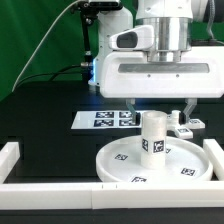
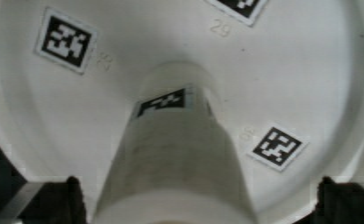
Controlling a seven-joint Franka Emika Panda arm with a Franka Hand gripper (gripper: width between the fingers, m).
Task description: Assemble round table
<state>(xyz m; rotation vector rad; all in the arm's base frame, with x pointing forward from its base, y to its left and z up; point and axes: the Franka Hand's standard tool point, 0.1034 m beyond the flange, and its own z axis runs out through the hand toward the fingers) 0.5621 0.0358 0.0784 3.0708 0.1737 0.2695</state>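
Note:
The round white disc (image 1: 125, 160) lies flat on the black table, with square tags on its top. The short white leg (image 1: 153, 140) stands upright at the disc's centre, one tag facing the camera. My gripper (image 1: 158, 112) hangs just above the leg's top, open. In the wrist view the leg (image 2: 179, 150) runs down to the disc (image 2: 90, 110), and its top end lies between my gripper's (image 2: 197, 205) two dark fingertips (image 2: 54, 200). There is a gap on each side and nothing is gripped.
The marker board (image 1: 105, 119) lies flat behind the disc. White border rails run along the front (image 1: 60, 188), the exterior view's left (image 1: 10, 155) and its right (image 1: 214, 150), the front and right ones close to the disc's rim. A green backdrop stands behind.

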